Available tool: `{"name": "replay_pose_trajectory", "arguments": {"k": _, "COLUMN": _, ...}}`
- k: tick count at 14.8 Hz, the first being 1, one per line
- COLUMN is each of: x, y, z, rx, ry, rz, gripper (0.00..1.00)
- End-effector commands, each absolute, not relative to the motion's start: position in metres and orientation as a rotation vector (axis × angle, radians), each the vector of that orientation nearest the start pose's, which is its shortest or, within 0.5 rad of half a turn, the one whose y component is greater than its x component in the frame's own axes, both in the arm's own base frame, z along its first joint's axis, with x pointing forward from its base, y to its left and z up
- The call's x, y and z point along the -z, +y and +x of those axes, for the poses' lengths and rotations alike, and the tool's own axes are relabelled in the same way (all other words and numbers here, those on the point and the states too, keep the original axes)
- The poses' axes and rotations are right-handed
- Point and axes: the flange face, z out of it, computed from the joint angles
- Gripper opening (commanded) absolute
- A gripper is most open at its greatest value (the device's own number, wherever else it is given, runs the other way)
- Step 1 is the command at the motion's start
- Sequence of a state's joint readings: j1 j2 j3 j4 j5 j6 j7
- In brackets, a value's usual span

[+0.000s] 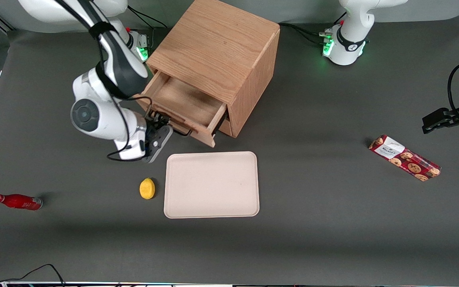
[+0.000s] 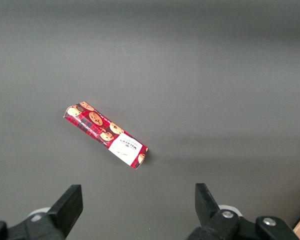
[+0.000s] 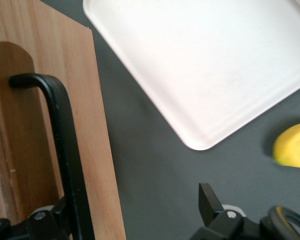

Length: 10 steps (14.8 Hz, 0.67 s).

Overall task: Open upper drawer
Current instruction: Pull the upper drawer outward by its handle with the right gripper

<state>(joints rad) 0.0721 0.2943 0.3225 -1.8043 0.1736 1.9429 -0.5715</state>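
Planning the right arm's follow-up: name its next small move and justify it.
Probably keep pulling the black bar handle to draw the drawer further open. The upper drawer stands partly out of the cabinet, its box exposed, and the open fingers straddle the bar.

Front camera looks steeply down over the whole table; right wrist camera, close, shares its tray corner.

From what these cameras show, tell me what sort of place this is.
Probably a robot manipulation lab. A dark mat-covered table carries staged props: an oak cabinet with its upper drawer pulled out, a tray, a lemon. The end effector is at the drawer's handle.
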Motion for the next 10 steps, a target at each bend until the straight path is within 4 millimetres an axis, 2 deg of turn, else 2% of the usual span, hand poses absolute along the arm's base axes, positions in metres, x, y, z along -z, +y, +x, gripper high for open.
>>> {"name": "replay_pose_trajectory", "arguments": {"k": 1, "x": -0.383, "y": 0.233, "z": 0.593, "rx": -0.153, "ry": -1.249, "rz": -2.588, "gripper": 1.00}}
{"name": "replay_pose_trajectory", "arguments": {"k": 6, "x": -0.390, "y": 0.213, "z": 0.640, "rx": -0.149, "ry": -1.286, "rz": -2.607, "gripper": 1.00}}
{"name": "replay_pose_trajectory", "arguments": {"k": 8, "x": -0.390, "y": 0.208, "z": 0.649, "rx": -0.151, "ry": -1.337, "rz": -2.606, "gripper": 1.00}}
{"name": "replay_pose_trajectory", "arguments": {"k": 10, "x": -0.391, "y": 0.193, "z": 0.659, "rx": -0.146, "ry": -1.341, "rz": -2.613, "gripper": 1.00}}
